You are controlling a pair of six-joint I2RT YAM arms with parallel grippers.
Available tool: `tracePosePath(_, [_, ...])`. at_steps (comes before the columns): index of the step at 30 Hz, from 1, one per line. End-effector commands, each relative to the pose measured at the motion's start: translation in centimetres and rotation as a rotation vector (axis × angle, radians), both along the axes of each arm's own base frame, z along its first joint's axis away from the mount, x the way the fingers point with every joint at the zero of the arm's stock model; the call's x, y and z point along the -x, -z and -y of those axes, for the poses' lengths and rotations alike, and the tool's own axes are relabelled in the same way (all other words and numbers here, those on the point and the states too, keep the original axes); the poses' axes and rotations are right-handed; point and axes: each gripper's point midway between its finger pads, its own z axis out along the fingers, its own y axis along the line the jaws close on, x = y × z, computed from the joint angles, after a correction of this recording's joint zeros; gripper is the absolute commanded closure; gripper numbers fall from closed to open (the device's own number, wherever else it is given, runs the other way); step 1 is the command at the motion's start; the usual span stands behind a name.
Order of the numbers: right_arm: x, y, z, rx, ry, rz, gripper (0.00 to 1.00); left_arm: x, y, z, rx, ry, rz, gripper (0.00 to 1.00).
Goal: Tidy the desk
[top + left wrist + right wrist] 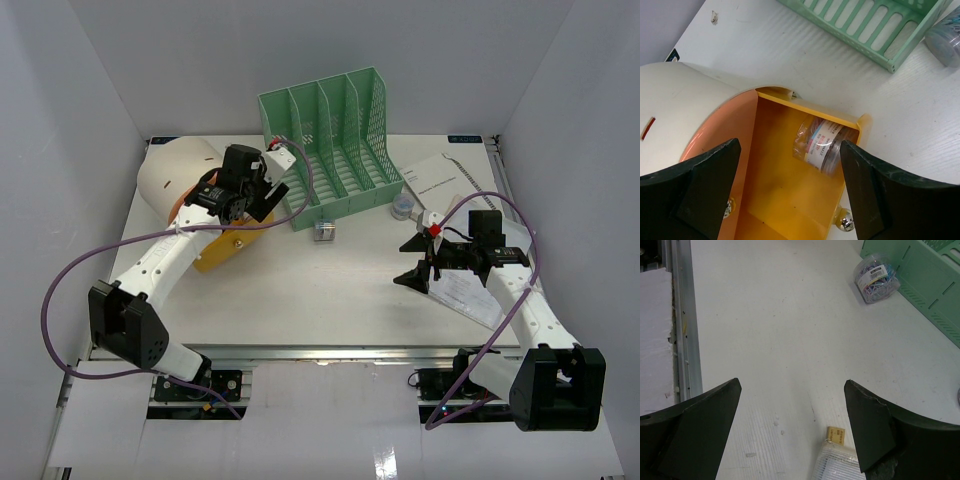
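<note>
On the white desk (300, 300) a cream rounded organizer (175, 170) stands at the back left with its yellow drawer (222, 250) pulled out. My left gripper (262, 195) hovers open over that drawer (775, 200). A clear labelled jar (820, 145) lies on its side in the drawer's far corner, close to the right finger (875, 190), and nothing is between the jaws. My right gripper (412, 262) is open well above the desk (780, 340), above the edge of a clear pouch (835, 465) with a yellow tag (836, 435).
A green mesh file rack (325, 150) stands at the back centre. A small jar of paper clips (875, 277) sits by its front corner (323, 231), and another jar (402, 207) to its right. A spiral notebook (445, 180) lies back right. The metal rail (682, 315) runs along the front edge.
</note>
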Motion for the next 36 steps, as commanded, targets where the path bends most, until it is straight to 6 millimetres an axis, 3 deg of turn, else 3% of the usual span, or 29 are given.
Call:
tracePosePath(1, [-0.1,-1.5,-0.2,-0.023,-0.020,0.036,0.10,0.3,-4.4,2.0,0.195,0.018,0.064,0.08])
tracePosePath(5, [-0.3,-1.2,-0.1,-0.017,-0.017,0.028,0.10,3.3,-8.5,8.3,0.547,0.248,0.038,0.06])
tracePosePath(9, [-0.3,-1.1,-0.1,-0.014,-0.013,0.019,0.10,5.3,-8.1,11.6,0.831,0.223,-0.132,0.03])
tracePosePath(13, [-0.4,-1.0,-0.1,-0.013,-0.012,0.017,0.10,5.4,-4.3,13.3,0.964,-0.011,-0.263,0.02])
tracePosePath(18, [-0.7,-0.8,0.1,-0.001,0.005,0.006,0.10,4.8,0.9,15.0,0.921,-0.294,-0.217,0.02])
tracePosePath(23, [-1.8,-0.4,0.8,0.025,0.066,-0.024,0.10,3.6,4.9,15.2,0.854,-0.506,-0.125,0.02])
tracePosePath(30, [-3.2,0.1,1.6,0.049,0.152,-0.047,0.10,1.3,10.5,16.0,0.730,-0.610,-0.097,0.02])
tracePosePath(36, [-3.2,0.0,1.7,0.048,0.155,-0.045,0.10,-0.4,13.6,18.1,0.666,-0.588,-0.134,0.03])
